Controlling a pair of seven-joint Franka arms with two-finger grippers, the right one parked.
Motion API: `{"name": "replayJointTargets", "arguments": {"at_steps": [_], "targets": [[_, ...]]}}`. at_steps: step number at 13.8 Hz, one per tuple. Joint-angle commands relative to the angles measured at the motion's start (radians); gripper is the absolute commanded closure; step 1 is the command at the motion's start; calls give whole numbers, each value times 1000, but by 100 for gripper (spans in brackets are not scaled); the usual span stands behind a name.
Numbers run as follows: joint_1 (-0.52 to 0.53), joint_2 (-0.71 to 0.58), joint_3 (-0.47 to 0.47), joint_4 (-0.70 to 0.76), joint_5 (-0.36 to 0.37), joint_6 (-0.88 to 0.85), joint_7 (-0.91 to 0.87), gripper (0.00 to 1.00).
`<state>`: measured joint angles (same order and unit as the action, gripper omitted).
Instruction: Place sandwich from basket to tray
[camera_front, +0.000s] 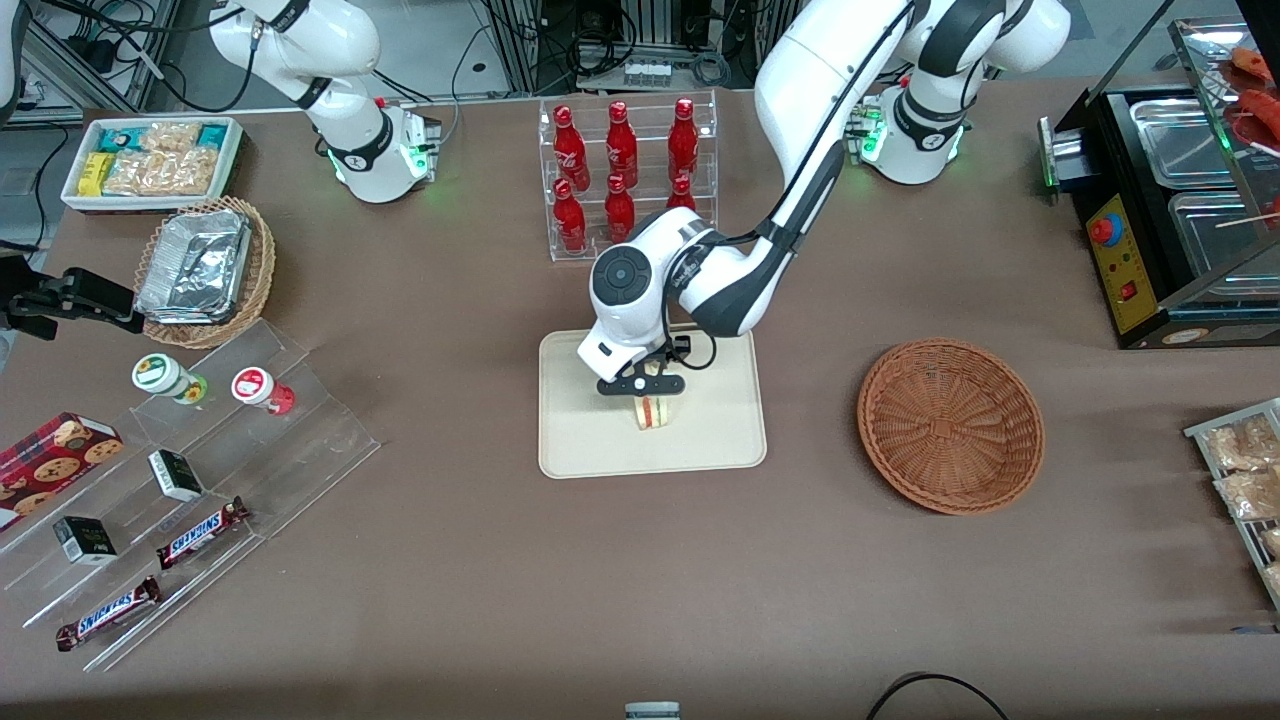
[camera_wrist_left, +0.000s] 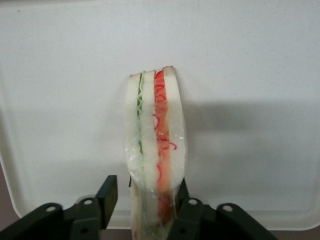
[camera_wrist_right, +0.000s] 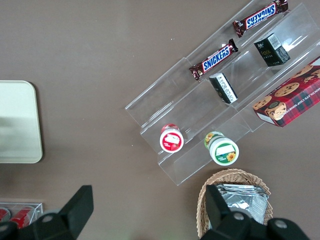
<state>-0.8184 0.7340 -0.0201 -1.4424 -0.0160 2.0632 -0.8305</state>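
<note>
The light was bright and even from above — I saw only soft, short shadows on the brown table. Green lamps glowed at the arm bases. The foil containers and the metal pans shone with glare. In my wrist camera the tray looked almost washed out, and a gray shadow fell on it beside the sandwich. The gripper stood over the tray, and its dark fingers looked a bit soft — the sandwich edge was sharp.
</note>
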Motion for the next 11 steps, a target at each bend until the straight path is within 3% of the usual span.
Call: {"name": "replayJointTargets", "arguments": {"at_steps": [1, 7, 11], "targets": [[7, -77, 15, 13, 7, -86, -10, 0], [160, -307, 14, 8, 2, -343, 28, 0], [306, -453, 14, -9, 2, -491, 166, 0]]}}
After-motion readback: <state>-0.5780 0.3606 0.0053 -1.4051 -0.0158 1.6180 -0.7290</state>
